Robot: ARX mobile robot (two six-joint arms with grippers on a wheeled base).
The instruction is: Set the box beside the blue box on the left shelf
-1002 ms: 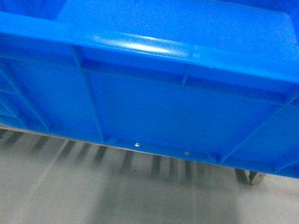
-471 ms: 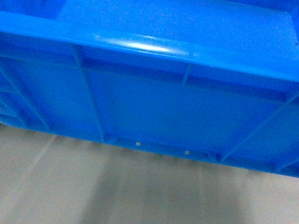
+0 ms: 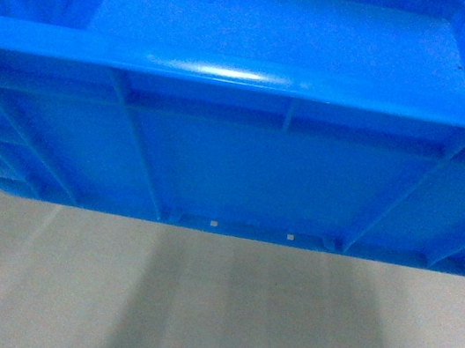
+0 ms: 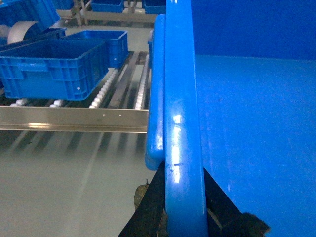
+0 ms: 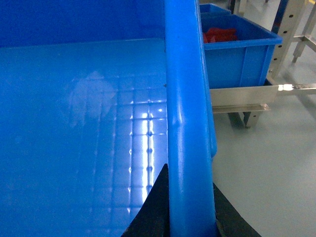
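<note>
Grippers clamp the box [image 3: 243,167] by its side rims: the left gripper [image 4: 170,217] straddles one rim, the right gripper [image 5: 177,212] the other, carrying it above the floor [image 3: 209,313]. Since a second ago the shelf's metal lip has slipped from the head view, so the crate seems raised or retreating. Farther off, the left shelf [image 4: 74,118] holds a blue box [image 4: 54,66]. No writing is legible.

Glossy grey-green floor [image 3: 218,314] mirrors soft overhead light in pale streaks.
</note>
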